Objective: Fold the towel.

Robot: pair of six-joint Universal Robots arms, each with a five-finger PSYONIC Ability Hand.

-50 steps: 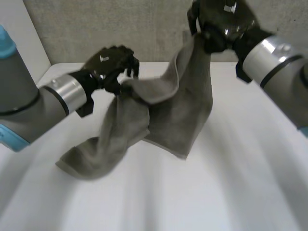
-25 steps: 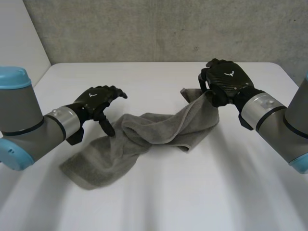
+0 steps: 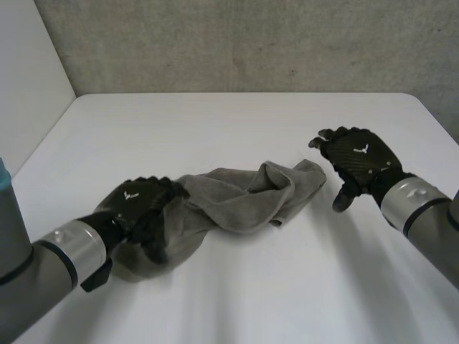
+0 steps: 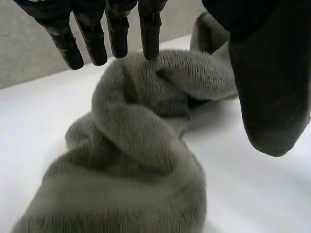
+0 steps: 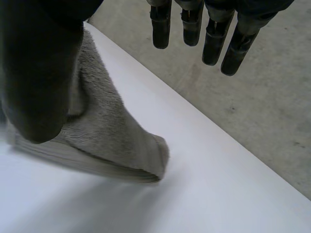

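The towel (image 3: 237,201) lies on the white surface (image 3: 215,122) as a crumpled, twisted band, neither spread flat nor folded. One end is covered by the left robot hand (image 3: 136,208), which is held low over a rumpled hump of cloth. In the left wrist view its fingers are seen straight and its thumb set apart, so nothing is gripped and the hand is judged open. Whether the fingertips touch the cloth cannot be told. The right robot hand (image 3: 358,161) is held just beside the towel's other end, apart from it, with fingers stretched out, thumb spread and nothing held. In the right wrist view a thick, rolled corner of the towel is seen lying on the surface near the thumb.

The step in hand is judged to be the laying-out of the towel before any fold. No fold is made yet, so the task is taken to be near its start. For the next move, two corners would have to be found in the bunched cloth, one pinched by each hand, and the cloth drawn apart and flattened. Care is called for, since a wrong layer is easily caught where the cloth is twisted over itself.
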